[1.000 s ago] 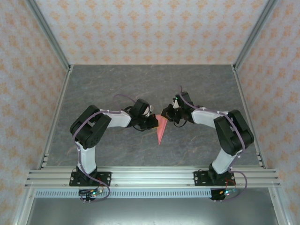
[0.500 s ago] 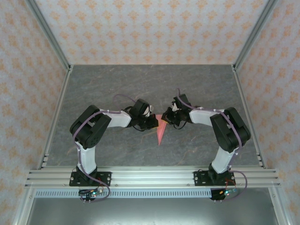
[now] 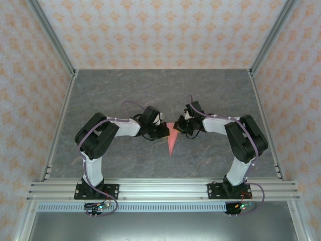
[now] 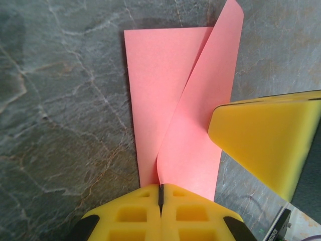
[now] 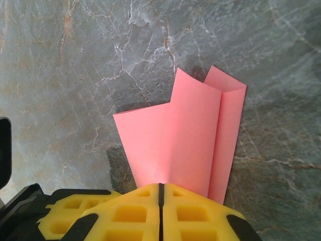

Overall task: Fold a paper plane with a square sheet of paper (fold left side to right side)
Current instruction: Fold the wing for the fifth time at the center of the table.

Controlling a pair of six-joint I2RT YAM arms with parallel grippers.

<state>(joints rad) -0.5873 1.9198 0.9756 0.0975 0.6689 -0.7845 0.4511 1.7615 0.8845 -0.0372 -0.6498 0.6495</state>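
The salmon-pink sheet of paper (image 3: 172, 142) lies mid-table as a narrow folded shape with its point towards the arms. In the left wrist view the paper (image 4: 160, 75) has one flap curling up off the flat layer. That flap's edge runs into the seam of my left gripper (image 4: 161, 188), which is shut on it. My right gripper (image 5: 160, 187) is shut on a raised layer of the paper (image 5: 175, 130) from the opposite side. In the top view the left gripper (image 3: 167, 131) and right gripper (image 3: 178, 128) meet over the paper's wide end.
The grey marble-patterned table (image 3: 150, 90) is bare round the paper. Metal frame posts and patterned walls close in the left, right and far sides. A yellow finger (image 4: 266, 135) of the right gripper crowds the left wrist view at the right.
The right arm has come down a little, bringing its gripper closer over the paper's wide end. The left arm has held still.
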